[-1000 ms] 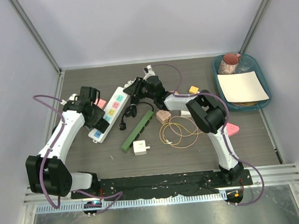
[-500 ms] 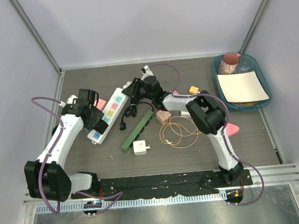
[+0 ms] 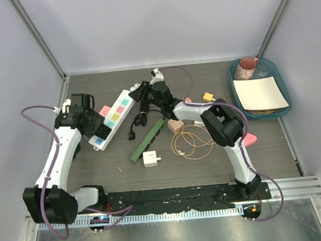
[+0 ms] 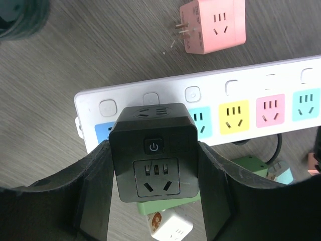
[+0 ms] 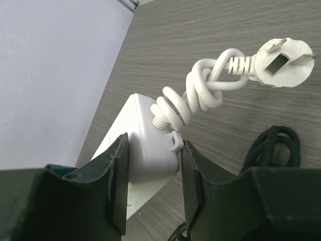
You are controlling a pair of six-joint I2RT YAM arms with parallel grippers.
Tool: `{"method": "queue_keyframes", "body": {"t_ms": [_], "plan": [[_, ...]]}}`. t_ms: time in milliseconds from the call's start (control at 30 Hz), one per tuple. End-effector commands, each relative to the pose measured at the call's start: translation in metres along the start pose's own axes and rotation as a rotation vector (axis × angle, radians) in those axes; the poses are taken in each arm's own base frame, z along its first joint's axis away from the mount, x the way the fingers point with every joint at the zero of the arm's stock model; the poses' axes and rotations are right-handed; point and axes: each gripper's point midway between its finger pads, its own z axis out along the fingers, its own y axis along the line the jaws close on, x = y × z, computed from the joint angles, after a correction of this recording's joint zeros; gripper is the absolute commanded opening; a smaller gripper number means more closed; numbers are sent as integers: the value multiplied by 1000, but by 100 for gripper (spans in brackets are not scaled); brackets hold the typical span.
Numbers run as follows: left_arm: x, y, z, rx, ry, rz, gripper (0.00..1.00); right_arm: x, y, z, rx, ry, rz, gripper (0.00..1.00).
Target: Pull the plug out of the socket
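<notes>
a: from above, where's the power strip?
b: the white power strip [image 3: 116, 113] is held slantwise above the surface [image 3: 208, 167]. the left hand [image 3: 94, 127] sits at its near end, the right hand [image 3: 141, 94] at its far end.
a: and the left wrist view?
b: the left hand [image 4: 154, 188] is clamped on the black plug [image 4: 154, 160], right over the power strip's [image 4: 261, 83] end socket. whether the pins are out, i can't tell. a pink adapter [image 4: 213, 22] lies beyond the power strip. a green socket bar [image 4: 253, 164] and a white cube adapter [image 4: 168, 228] lie on its near side.
a: right wrist?
b: the right hand [image 5: 153, 173] is closed on the power strip's [image 5: 145, 145] cord end. the knotted cord [image 5: 198, 98] runs from it to a white plug [image 5: 283, 63], and a black cable [image 5: 273, 145] lies beside.
</notes>
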Motion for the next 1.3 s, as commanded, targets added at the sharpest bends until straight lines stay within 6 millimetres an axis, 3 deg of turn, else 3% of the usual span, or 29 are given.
{"method": "queue_keyframes", "body": {"t_ms": [0,200,367,667,800,833,900,933,1033,1167,1267], "plan": [[-52,-46,-68,335,-176,-95,0,79,-113,-16,296,201,-319,1],[-35,-39,-41,288,-121,-48,0,50,-99,-10,306,156,-368,1],[-27,-31,-26,209,-75,12,0,25,-71,-7,247,110,-386,1],[-29,-40,-29,247,-71,11,0,29,-68,-8,228,115,-362,1],[-9,-39,-12,257,0,4,0,30,-42,-5,91,164,-287,1],[-6,-40,-9,261,7,5,0,23,-23,-2,17,179,-263,4],[-1,-36,0,243,23,9,0,12,-13,-4,-19,200,-227,15],[-2,-37,2,242,17,10,0,3,3,-6,-67,200,-191,34],[-3,-38,7,234,14,15,0,-20,15,-11,-121,189,-99,52],[-6,-39,10,230,1,5,0,-32,19,-21,-62,211,7,59],[-7,-39,12,223,-3,-1,0,-15,14,-34,-12,262,68,59]]}}
